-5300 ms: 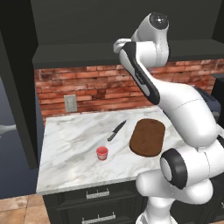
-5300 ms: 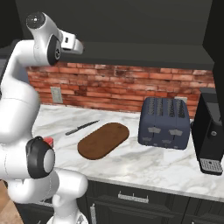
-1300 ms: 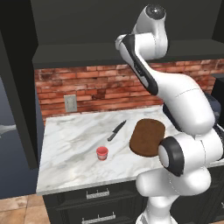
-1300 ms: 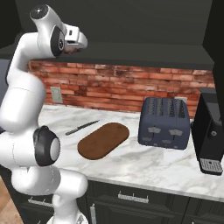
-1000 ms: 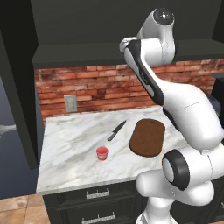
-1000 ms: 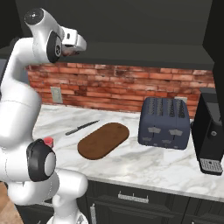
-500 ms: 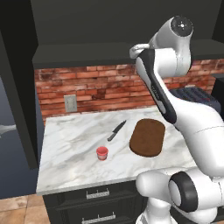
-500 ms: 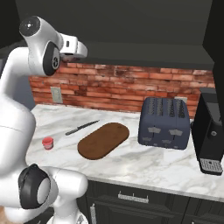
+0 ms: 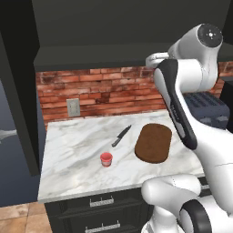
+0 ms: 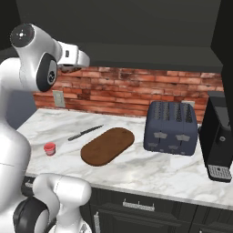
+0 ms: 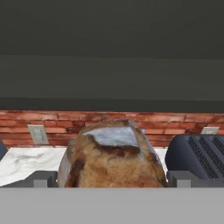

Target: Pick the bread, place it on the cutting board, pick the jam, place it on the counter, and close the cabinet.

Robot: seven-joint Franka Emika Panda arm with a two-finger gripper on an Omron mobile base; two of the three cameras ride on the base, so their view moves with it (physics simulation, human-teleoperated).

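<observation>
1. At the far left of the left base view, a dark open door of the cabinet (image 9: 18, 86) hangs beside the table (image 9: 73, 150), a veined marble top with dark drawers below.
2. The jam (image 9: 106, 159), a small red jar, stands on the table near its front edge, left of the cutting board (image 9: 154, 142) and apart from it.
3. A black knife (image 9: 121, 135) lies between the jam and the cutting board, tilted toward the brick wall (image 9: 100, 93).
4. The cutting board lies bare on the table.
5. The hand (image 11: 112, 180) is raised above the cabinet's lower edge, its fingers partly spread and closed on the bread (image 11: 114, 157), a mottled-brown roll seen between the fingertips in the hand view.
6. A dark toaster (image 10: 170, 127) stands right of the cutting board, and a black coffee machine (image 10: 219, 136) farther right.
</observation>
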